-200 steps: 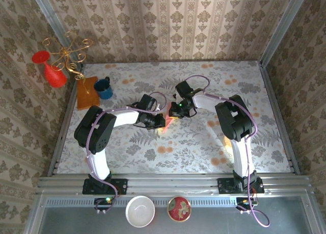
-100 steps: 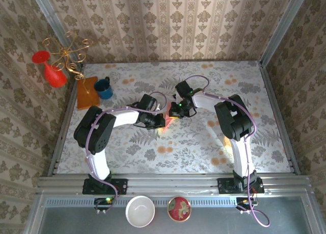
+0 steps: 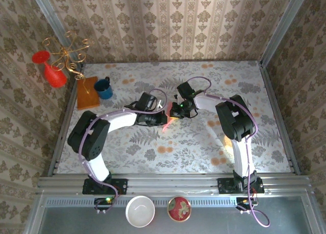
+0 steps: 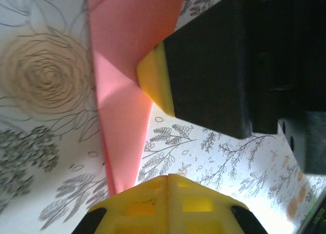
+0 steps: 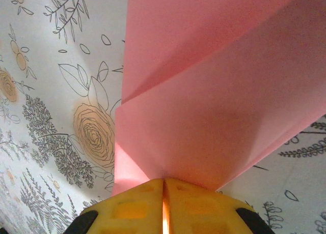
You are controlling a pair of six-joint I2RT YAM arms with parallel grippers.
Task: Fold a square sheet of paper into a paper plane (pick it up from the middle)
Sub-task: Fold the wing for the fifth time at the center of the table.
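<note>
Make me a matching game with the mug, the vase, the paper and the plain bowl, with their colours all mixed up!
Things:
1. mug
2. vase
3. paper
4. plain bowl

Colours:
A. white
B. pink
C. blue
D. red

Pairs: 1-C, 2-D, 3-B, 4-A

mid-table is tight: left gripper (image 4: pixel 168 180) and right gripper (image 5: pixel 164 182) close together at the folded paper (image 5: pixel 204 91), both arms arched across. far-left corner blocked by blue mug (image 3: pixel 104 88), orange board (image 3: pixel 85 94), wire stand (image 3: pixel 68 55). right half and near strip of table (image 3: pixel 265 137) free.
</note>
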